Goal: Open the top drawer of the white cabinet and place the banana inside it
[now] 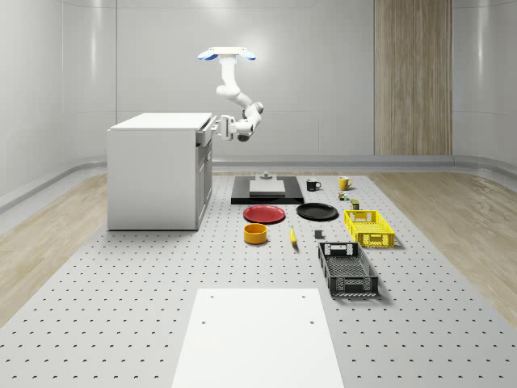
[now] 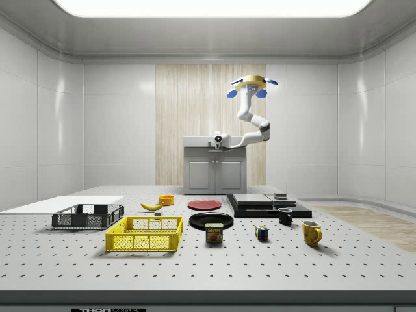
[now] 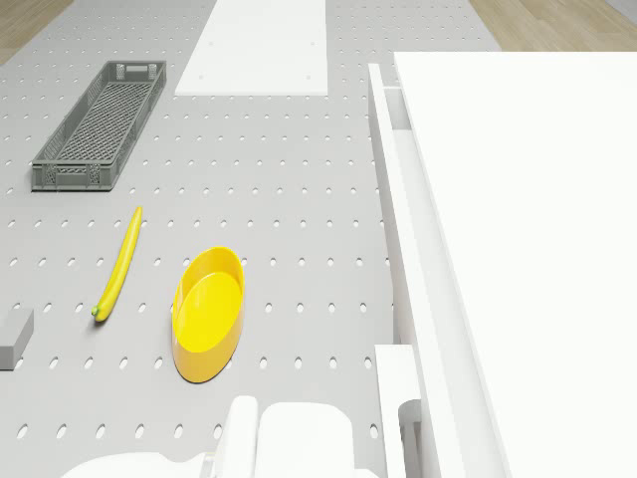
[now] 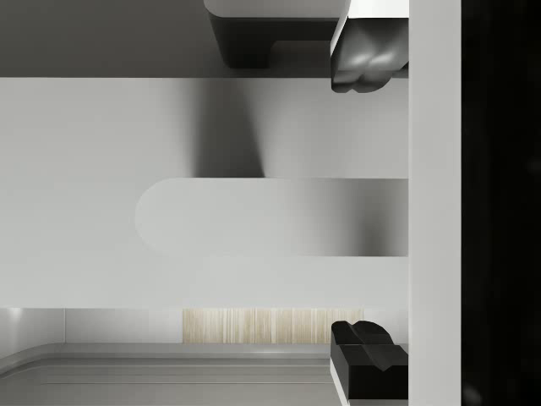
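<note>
Hovering off the white cabinet [image 1: 157,170], I am reaching my arm sideways so my gripper [image 1: 220,126], fingers [image 4: 365,63] parted astride the top drawer [image 3: 398,214] handle, meets its slightly open front, the banana [image 1: 292,237] lying lengthwise far below on the table.

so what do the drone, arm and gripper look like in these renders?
The drone is a small tan body with blue rotor pods. The arm is glossy white and rounded, with grey bands at the joints and no visible cables or markings. The gripper has a white body and dark, blocky fingertips.
</note>
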